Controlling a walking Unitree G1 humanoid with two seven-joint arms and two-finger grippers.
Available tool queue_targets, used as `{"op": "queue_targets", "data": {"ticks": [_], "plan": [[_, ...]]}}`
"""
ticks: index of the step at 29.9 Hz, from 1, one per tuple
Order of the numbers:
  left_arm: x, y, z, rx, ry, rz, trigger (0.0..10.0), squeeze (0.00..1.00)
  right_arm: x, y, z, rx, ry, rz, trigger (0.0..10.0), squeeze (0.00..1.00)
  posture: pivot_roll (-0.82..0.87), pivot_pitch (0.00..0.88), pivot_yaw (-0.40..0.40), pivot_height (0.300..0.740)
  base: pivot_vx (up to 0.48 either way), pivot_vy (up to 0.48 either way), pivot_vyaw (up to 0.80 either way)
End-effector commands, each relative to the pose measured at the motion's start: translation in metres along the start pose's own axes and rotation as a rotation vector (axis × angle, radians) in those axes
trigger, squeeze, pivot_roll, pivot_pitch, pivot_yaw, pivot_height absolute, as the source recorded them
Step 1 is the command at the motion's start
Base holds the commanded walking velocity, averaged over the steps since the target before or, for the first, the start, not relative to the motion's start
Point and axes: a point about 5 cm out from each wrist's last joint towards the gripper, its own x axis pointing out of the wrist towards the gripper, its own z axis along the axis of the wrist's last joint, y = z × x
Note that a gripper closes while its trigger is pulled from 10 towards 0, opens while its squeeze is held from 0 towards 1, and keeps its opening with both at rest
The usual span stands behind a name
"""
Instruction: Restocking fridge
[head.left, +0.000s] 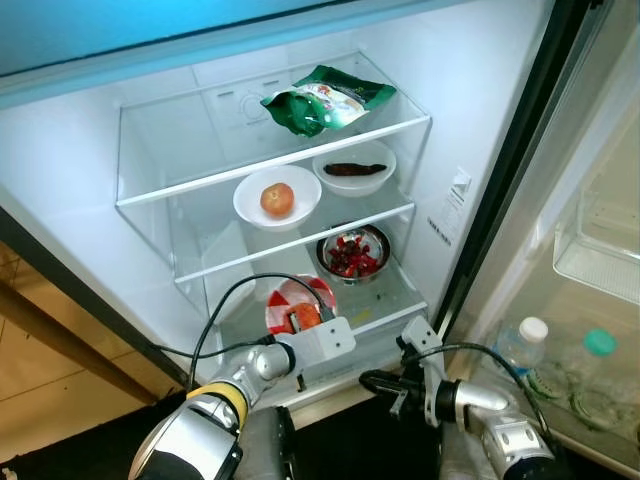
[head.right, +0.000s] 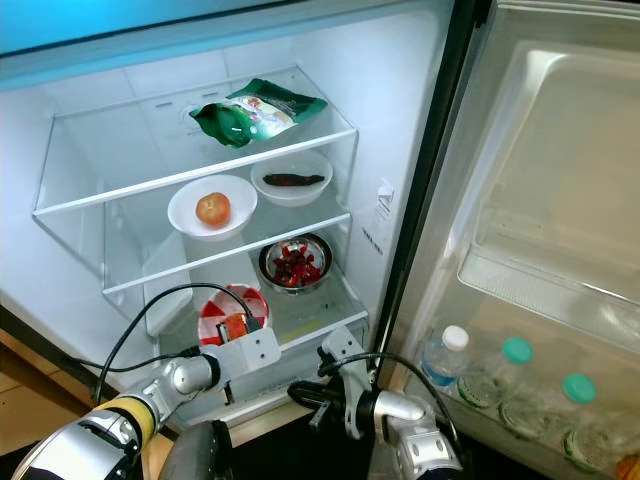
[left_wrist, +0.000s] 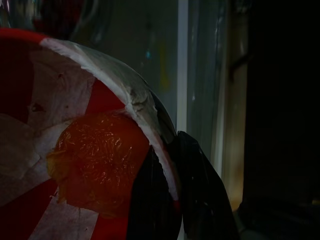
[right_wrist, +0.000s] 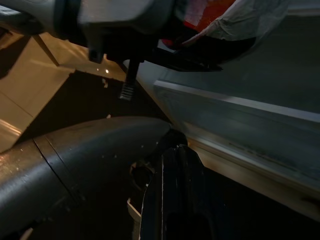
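While the left gripper (left_wrist: 167, 165) is pinching the red-and-white bowl's (head.left: 296, 303) rim on the fridge's bottom shelf (head.left: 385, 300), placing looks underway; next, release and withdraw. Right gripper (head.left: 372, 382) is idling below, fingers together.

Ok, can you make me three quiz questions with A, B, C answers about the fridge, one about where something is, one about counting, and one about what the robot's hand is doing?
1. Where is the green bag?
A. top shelf
B. door rack
C. bottom shelf

2. How many white bowls sit on the middle shelf?
A. one
B. two
C. four

3. What is the left gripper doing?
A. hanging free
B. pinching the red-and-white bowl
C. holding a bottle

Answers: 1 A, it lies on the highest glass shelf. 2 B, one holds a round fruit, one something dark. 3 B, its fingers clamp the bowl's rim.
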Motion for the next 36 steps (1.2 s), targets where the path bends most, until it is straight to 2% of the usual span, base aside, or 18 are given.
{"op": "queue_targets", "data": {"ticks": [1, 4, 15, 17, 22, 26, 36], "plan": [[-0.005, 0.003, -0.014, 0.027, 0.051, 0.015, 10.0, 0.0, 0.005, 0.009, 0.0, 0.024, -0.032, -0.001, 10.0, 0.0, -0.05, 0.163, 0.084, 0.413, 0.0, 0.0, 0.0], [-0.006, 0.004, -0.016, 0.035, 0.061, 0.018, 10.0, 0.0, 0.006, 0.012, 0.001, 0.033, -0.049, -0.006, 10.0, 0.0, -0.05, 0.166, 0.085, 0.413, 0.0, 0.0, 0.0], [-0.008, 0.019, -0.013, 0.064, 0.051, 0.023, 10.0, 0.0, 0.001, 0.029, 0.004, 0.035, -0.072, -0.035, 10.0, 0.0, -0.09, 0.278, 0.092, 0.413, 0.0, 0.0, 0.0], [-0.009, 0.029, -0.01, 0.082, 0.05, 0.039, 10.0, 0.0, -0.004, 0.034, 0.004, 0.037, -0.077, -0.053, 10.0, 0.0, -0.1, 0.322, 0.094, 0.413, 0.0, 0.0, 0.0], [-0.01, 0.04, -0.006, 0.098, 0.045, 0.06, 10.0, 0.0, -0.01, 0.04, 0.004, 0.043, -0.084, -0.071, 10.0, 0.0, -0.11, 0.351, 0.096, 0.413, 0.0, 0.0, 0.0], [-0.01, 0.057, 0.007, 0.132, 0.025, 0.082, 10.0, 0.0, -0.019, 0.053, 0.005, 0.061, -0.089, -0.104, 10.0, 0.0, -0.13, 0.4, 0.093, 0.413, 0.0, 0.0, 0.0], [-0.009, 0.071, 0.022, 0.174, 0.005, 0.096, 10.0, 0.0, -0.023, 0.061, 0.018, 0.059, -0.112, -0.127, 10.0, 0.0, -0.15, 0.441, 0.093, 0.413, 0.0, 0.0, 0.0]]}}
